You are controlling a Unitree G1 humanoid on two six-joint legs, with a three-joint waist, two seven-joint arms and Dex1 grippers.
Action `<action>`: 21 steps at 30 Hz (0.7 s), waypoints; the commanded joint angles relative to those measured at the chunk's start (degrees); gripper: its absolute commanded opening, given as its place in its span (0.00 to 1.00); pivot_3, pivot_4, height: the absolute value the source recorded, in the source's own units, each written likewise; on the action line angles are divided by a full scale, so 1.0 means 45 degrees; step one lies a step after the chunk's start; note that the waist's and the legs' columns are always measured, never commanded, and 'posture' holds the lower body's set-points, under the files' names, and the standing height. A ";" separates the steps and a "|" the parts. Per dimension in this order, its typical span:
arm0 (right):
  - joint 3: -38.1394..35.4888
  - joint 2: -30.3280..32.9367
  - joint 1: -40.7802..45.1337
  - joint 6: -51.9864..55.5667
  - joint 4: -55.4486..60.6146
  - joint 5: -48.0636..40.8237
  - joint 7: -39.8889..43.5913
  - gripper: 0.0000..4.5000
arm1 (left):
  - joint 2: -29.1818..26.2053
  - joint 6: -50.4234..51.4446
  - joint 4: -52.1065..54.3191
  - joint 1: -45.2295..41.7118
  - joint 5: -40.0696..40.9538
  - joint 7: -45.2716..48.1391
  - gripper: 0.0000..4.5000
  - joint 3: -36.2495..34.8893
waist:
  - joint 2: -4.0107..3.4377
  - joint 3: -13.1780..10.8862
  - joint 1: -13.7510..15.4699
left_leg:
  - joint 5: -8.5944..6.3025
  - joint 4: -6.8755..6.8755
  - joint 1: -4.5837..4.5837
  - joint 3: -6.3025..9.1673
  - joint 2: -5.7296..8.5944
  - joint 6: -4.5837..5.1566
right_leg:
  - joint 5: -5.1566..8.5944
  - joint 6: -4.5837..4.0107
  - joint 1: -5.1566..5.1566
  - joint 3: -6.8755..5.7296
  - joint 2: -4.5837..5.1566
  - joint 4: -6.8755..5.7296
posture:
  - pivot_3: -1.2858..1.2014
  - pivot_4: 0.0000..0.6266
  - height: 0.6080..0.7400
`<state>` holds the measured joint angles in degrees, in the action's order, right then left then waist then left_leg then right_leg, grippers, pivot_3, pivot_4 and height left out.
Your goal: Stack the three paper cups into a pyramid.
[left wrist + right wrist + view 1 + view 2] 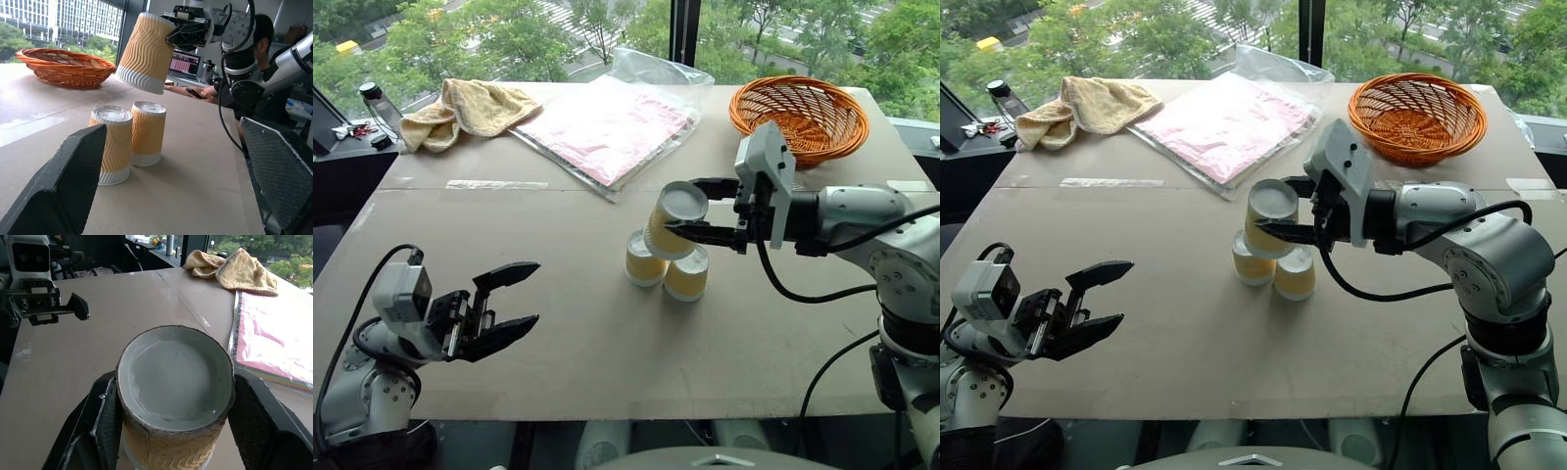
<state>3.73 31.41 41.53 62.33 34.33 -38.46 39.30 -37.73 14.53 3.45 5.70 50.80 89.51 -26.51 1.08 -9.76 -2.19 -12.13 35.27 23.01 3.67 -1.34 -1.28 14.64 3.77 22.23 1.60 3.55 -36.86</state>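
Left end effector (514, 300) sits nearest the camera, low over the near left part of the desk (607, 362), its two black fingers spread wide with nothing between them. It points toward the cups from well apart.

Right end effector (688, 209) is clamped on one paper cup, the held cup (674, 223), fingers pressing on opposite sides of the ribbed wall. The held cup is upside down, white base (175, 377) uppermost, and tilted. In the left wrist view it hangs clear above the other two, its white rim not touching them.

Directly below it, the two standing cups (666, 269) are also inverted, side by side and about touching, near the middle of the desk. Pyramid not yet formed: bottom pair in place, third cup in the air.

Beyond the cups, toward the far edge: an orange wicker basket (800, 116) on the right, a pink sheet in a clear plastic sleeve (607, 125) in the middle, a yellow towel (470, 110) bunched on the left. A strip of clear tape (497, 184) lies on the desk near the towel.

In the left wrist view a person (259, 54) sits behind the desk.
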 commanded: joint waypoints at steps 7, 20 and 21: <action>0.0650 0.0254 -0.0361 -0.0365 0.0209 0.0113 -0.0259 0.51 | -0.0070 0.0115 0.0329 0.0199 0.0272 -0.0121 1.00 -0.0325 | 0.0001 0.0000 -0.0001 | 0.0000 -0.0007 0.0000 0.0002 0.0000 0.0000 | 0.0000 0.0000 0.0002 -0.0002 0.0000 -0.0001 | 0.52 0.24 1.00; -0.0813 0.1169 -0.1196 -0.1682 0.1022 -0.0149 0.0127 1.00 | 0.0103 0.0494 0.1156 0.0493 -0.0038 -0.1286 1.00 0.0216 | 0.0010 -0.0003 0.0052 | 0.0000 -0.0006 0.0001 0.0006 -0.0001 0.0000 | 0.0001 0.0000 0.0001 -0.0003 0.0000 0.0000 | 0.52 0.24 1.00; -0.1622 0.1368 -0.1596 -0.1825 0.1370 -0.0517 0.0197 1.00 | 0.0101 0.0566 0.1365 0.0588 -0.0278 -0.1603 1.00 0.0413 | 0.0016 -0.0002 0.0093 | 0.0000 -0.0006 0.0002 0.0005 0.0001 0.0000 | 0.0000 0.0001 0.0000 -0.0003 0.0002 0.0003 | 0.52 0.24 1.00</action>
<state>3.21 36.10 35.67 55.82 36.55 -38.12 39.78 -37.09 16.42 6.83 7.40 50.67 84.29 -25.70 1.15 -9.77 -1.77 -12.13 35.24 23.03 3.70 -1.33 -1.28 14.64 3.77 22.22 1.58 3.56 -36.83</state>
